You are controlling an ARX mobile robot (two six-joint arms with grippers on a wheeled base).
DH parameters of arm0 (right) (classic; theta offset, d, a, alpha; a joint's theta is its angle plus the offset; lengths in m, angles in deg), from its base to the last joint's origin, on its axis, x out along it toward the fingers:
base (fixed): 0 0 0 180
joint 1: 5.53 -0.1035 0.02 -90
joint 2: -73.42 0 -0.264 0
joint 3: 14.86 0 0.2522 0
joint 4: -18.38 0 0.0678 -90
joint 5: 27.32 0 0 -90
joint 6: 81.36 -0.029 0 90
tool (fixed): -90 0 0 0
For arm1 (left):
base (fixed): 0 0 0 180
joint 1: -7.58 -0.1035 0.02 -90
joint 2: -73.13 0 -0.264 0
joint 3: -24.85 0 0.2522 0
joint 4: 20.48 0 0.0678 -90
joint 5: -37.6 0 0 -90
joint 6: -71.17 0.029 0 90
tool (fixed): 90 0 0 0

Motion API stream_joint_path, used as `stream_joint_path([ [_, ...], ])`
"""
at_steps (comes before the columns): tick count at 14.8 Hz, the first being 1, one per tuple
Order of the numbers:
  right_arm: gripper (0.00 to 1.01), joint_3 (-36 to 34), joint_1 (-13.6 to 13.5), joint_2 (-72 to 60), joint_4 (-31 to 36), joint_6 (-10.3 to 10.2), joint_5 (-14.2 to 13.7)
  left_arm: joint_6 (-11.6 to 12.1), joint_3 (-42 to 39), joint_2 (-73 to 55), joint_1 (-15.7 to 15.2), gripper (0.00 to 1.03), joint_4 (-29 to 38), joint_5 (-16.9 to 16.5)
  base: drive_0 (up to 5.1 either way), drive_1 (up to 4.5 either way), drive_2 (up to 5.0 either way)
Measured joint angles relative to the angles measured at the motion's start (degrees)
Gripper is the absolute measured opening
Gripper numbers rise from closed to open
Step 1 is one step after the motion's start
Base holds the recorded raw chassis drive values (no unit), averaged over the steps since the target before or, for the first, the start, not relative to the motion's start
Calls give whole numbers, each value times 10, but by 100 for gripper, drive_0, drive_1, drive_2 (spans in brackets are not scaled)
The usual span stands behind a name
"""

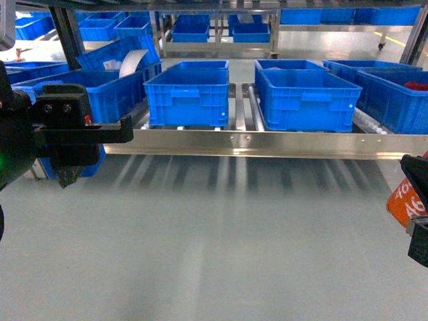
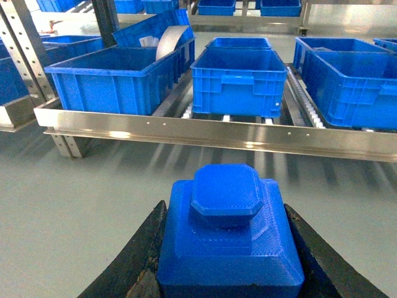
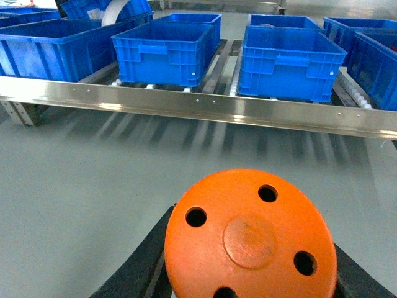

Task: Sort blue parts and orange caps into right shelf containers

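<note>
1. Head view: the left gripper (image 1: 70, 175) hangs at the left edge and the right gripper (image 1: 418, 217) at the right edge, both over bare grey floor (image 1: 221, 241) and short of the shelf rail (image 1: 241, 142). The orange cap (image 1: 405, 200) shows in the right gripper, its white print partly cut off by the frame edge. Two blue crates (image 1: 188, 97) (image 1: 306, 100) sit side by side on the rollers straight ahead. Judgement: the step in hand is carrying both loads forward to the crates; approach squarely so each arm clears the rail.

2. Left wrist view: the left gripper's fingers (image 2: 133, 261) are clamped on a blue part (image 2: 229, 239), which fills the gap between them. The nearest crate (image 2: 239, 84) lies ahead, beyond the rail (image 2: 217, 133). Judgement: raise the part above the crate rim before advancing, and release only once it is over the open interior.

3. Right wrist view: the right gripper's fingers (image 3: 139, 267) are closed around the orange cap (image 3: 251, 239), flat top with holes facing the camera. The right-hand crate (image 3: 288, 59) stands ahead. Judgement: keep the two loads in separate crates and lower the cap close to the crate floor so that it does not roll.
</note>
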Motion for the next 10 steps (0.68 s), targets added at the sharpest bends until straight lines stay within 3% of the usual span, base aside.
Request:
stream_joint_path([
  [10, 44, 0, 0, 0, 2, 0, 0, 0, 0, 0, 0, 40, 2, 0, 0, 0, 0],
])
